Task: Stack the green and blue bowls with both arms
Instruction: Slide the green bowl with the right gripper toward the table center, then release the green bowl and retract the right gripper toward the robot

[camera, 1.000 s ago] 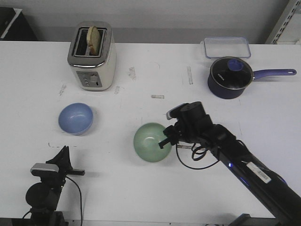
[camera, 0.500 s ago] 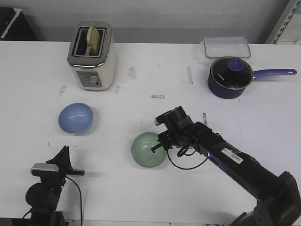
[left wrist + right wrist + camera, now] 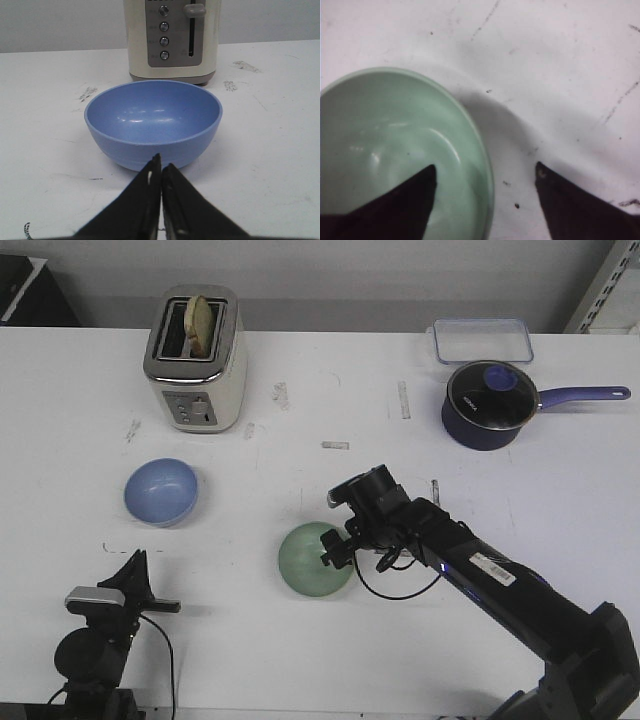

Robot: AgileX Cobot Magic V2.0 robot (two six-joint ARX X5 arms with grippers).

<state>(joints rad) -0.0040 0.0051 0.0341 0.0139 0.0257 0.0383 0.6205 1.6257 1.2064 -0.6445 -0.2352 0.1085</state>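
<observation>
The right arm's fingers stand apart and straddle the rim of the green bowl: one finger is inside the bowl, the other outside over the tabletop. From the front, that right gripper sits at the right edge of the one green bowl, which lies near the middle of the tabletop.

The left arm's fingers are pressed together, tips touching, and hold nothing. They point at the one blue bowl, which sits upright just beyond them with a toaster close behind it. In the front view the left gripper is at the near left edge, and the blue bowl lies between it and the one toaster, well apart from the green bowl.

Far right on the tabletop stand one dark saucepan with a lid and one clear container just behind it.
</observation>
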